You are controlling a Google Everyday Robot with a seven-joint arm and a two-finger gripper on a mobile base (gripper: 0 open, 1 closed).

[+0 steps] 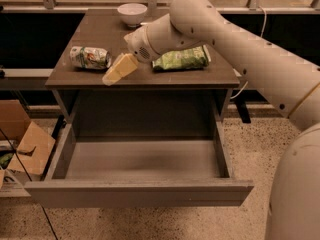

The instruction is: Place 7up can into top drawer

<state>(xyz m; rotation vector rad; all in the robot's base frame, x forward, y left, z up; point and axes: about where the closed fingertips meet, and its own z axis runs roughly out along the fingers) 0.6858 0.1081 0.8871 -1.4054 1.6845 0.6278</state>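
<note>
7up can (90,57): lying on its side on the left part of the table (102,29), near the front edge; nothing holds it.
Gripper (119,69): over the table's front half, just right of the can and apart from it, tilted down to the left.
Gripper state: spread or pressed together, not discernible.
Arm (240,49): reaches in from the table's right side, across the tabletop.
Top drawer (140,194): pulled out below the tabletop, grey inside showing.
Green snack bag (182,59): flat on the table's right part, partly under the arm.
White bowl (132,13): at the table's back edge, near the middle.
Cardboard box (25,144): on the floor, left of the table.
</note>
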